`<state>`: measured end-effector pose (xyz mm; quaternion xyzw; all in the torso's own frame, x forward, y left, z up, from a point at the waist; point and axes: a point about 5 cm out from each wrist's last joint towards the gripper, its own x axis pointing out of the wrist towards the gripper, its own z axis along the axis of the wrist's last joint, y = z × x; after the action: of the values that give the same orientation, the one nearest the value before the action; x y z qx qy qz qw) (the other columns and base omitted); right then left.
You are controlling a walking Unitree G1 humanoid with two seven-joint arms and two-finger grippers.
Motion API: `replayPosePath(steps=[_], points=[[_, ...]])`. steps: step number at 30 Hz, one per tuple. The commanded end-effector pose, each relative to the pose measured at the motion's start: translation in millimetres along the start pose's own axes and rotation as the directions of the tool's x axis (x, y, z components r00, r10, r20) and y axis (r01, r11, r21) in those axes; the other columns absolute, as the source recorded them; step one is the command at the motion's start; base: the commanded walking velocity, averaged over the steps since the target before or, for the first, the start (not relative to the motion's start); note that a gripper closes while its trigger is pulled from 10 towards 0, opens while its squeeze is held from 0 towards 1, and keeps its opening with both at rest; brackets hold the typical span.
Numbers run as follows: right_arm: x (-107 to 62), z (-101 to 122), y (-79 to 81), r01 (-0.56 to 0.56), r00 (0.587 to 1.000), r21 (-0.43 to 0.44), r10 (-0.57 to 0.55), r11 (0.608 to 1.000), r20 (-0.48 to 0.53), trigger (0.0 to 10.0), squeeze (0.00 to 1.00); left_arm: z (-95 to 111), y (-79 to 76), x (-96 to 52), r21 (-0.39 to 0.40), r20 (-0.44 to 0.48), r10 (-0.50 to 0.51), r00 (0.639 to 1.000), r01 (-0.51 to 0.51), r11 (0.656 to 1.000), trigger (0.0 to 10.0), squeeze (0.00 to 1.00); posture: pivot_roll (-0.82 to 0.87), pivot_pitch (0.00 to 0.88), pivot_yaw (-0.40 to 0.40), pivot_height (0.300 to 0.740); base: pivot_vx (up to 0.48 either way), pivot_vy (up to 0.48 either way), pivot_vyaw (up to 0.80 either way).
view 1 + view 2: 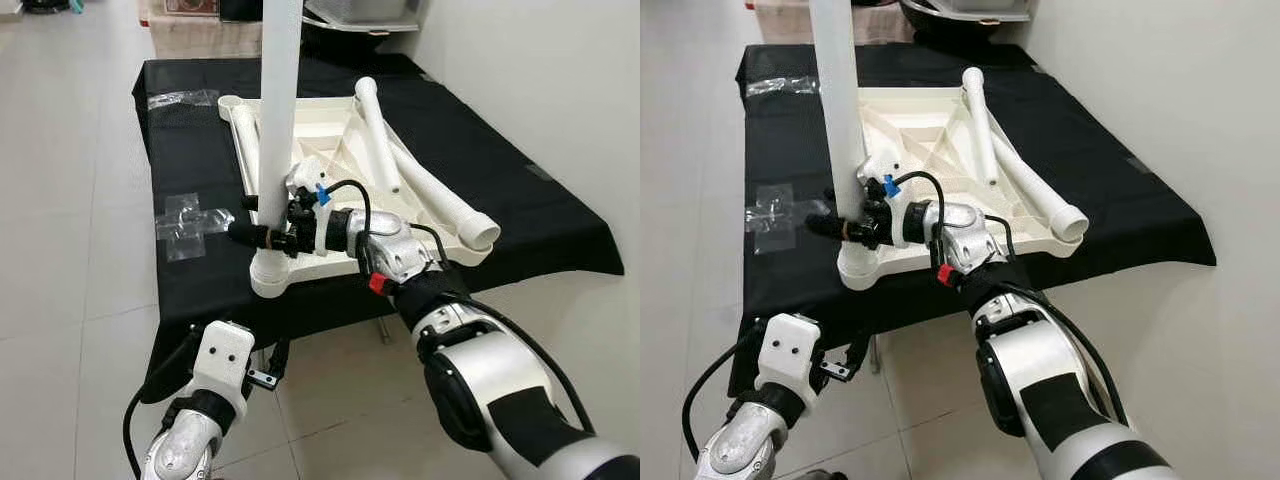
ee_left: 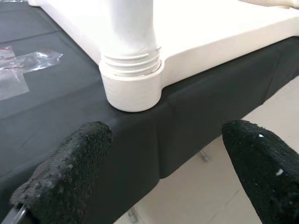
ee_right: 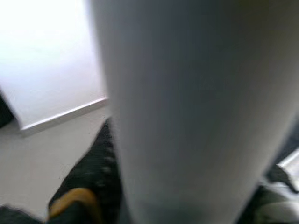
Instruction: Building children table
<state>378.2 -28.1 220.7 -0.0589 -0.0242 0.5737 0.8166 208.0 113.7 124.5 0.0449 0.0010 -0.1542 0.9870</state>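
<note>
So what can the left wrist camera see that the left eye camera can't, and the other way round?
Left wrist view alone: the screw threads where the upright leg enters its corner socket.

Left eye view alone: the right gripper clamped on that leg, three loose legs lying on the upturned tabletop, and the left gripper hanging low.

Both: the leg, tabletop, black cloth and plastic wrapping.

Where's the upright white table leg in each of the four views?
Left eye view: upright white plastic table leg, centre-left, rising from the near corner socket, gripped low by the right claw.
Right eye view: same leg, left of centre, running off the top edge.
Left wrist view: its threaded base at top centre, beyond the open left claw.
Right wrist view: blurred, close up.
Shared landmark: white round corner socket.
</note>
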Motion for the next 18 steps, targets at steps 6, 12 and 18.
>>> replayPosePath(steps=[6, 12, 18], points=[[-2.2, 0.8, -15.0, 0.301, 0.952, 0.044, -0.303, 0.952, 0.050, 0.0, 0.00, -3.0, -3.3, -0.4, -0.010, -0.012, -0.011, 1.000, 0.011, 1.000, 10.0, 0.00, 0.15, 0.108, -0.155, 0.740, 0.000, 0.000, 0.00], [-8.2, -5.4, -29.4, 0.613, 0.790, 0.061, -0.613, 0.788, -0.019, 0.0, 0.00, -2.9, -2.5, 0.2, -0.007, -0.012, -0.010, 1.000, 0.010, 1.000, 10.0, 0.00, 0.15, 0.114, -0.154, 0.740, 0.000, 0.000, 0.00], [-16.5, -18.5, -28.6, 0.913, 0.399, 0.137, -0.913, 0.385, -0.091, 0.0, 0.00, -2.4, -1.8, 1.3, 0.000, -0.010, -0.013, 1.000, 0.013, 1.000, 10.0, 0.00, 0.14, 0.119, -0.151, 0.740, 0.000, 0.000, 0.00]])
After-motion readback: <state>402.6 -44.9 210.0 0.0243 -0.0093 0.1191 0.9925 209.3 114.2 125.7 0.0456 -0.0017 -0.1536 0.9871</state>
